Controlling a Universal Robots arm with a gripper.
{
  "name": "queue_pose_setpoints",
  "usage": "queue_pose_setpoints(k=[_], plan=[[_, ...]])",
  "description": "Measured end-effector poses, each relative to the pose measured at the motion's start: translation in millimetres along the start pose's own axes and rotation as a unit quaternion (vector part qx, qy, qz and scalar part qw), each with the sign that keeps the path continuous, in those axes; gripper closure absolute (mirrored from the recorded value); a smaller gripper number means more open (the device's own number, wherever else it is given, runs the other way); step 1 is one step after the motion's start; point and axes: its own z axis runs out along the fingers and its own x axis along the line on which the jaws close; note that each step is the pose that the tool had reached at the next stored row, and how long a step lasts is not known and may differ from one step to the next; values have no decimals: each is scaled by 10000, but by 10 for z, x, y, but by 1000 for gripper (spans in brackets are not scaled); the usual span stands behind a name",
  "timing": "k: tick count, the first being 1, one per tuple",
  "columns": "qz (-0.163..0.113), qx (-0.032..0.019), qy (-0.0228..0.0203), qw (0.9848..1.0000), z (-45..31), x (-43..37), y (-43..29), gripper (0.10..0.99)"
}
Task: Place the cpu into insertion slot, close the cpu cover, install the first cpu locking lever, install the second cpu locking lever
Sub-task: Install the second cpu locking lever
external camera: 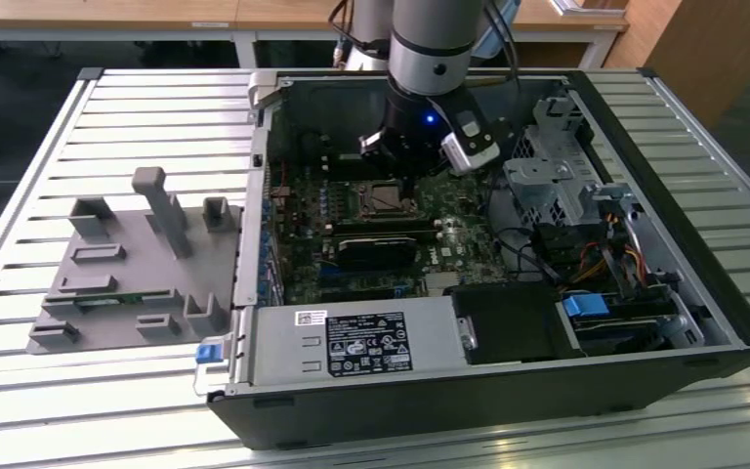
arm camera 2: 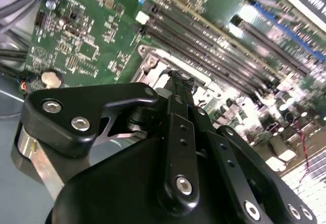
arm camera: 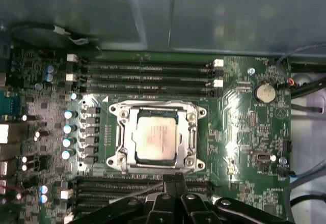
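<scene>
in the exterior view, our gripper (external camera: 408, 168) hangs inside the open computer case (external camera: 687, 293), just above the green circuit board (external camera: 453, 249). the insertion slot (external camera: 383, 199) lies right under the tool, a little to the left of it. a grey fixture block (external camera: 141, 264) sits on the slatted table (external camera: 36, 176), well away from the tool on the exterior view's left.

in the second wrist view, we look along the black linkage to the gripper (arm camera 2: 179, 77), whose fingertips come together in one narrow tip with no gap we can see and nothing between them. the tip stands over the edge of the cpu cover (arm camera 2: 153, 63), with the long memory slots (arm camera 2: 214, 35) just beyond it; we cannot tell whether it touches the metal.

in the first wrist view, the cpu (arm camera: 156, 139) lies flat and square in the insertion slot (arm camera: 192, 137), ahead of the gripper (arm camera: 174, 179). the cpu cover (arm camera: 133, 132) lies down around the chip, its window framing the silver top. we cannot make out the locking levers well enough to say whether they are latched.

our worry is a closed tip so near the socket rim. if it comes down off line it may scrape the cover or strike the small parts beside the socket. pushing on a cover that is not fully seated could tilt the chip and bend the contacts below.
</scene>
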Motion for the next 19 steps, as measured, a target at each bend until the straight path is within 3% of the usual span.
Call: queue_pose_setpoints(k=[9, 13, 19], plan=[[1, 0, 12, 10000, 13, 14, -85, 980], [1, 0, 12, 10000, 28, 146, -86, 980], [1, 0, 12, 10000, 46, 224, -87, 980]])
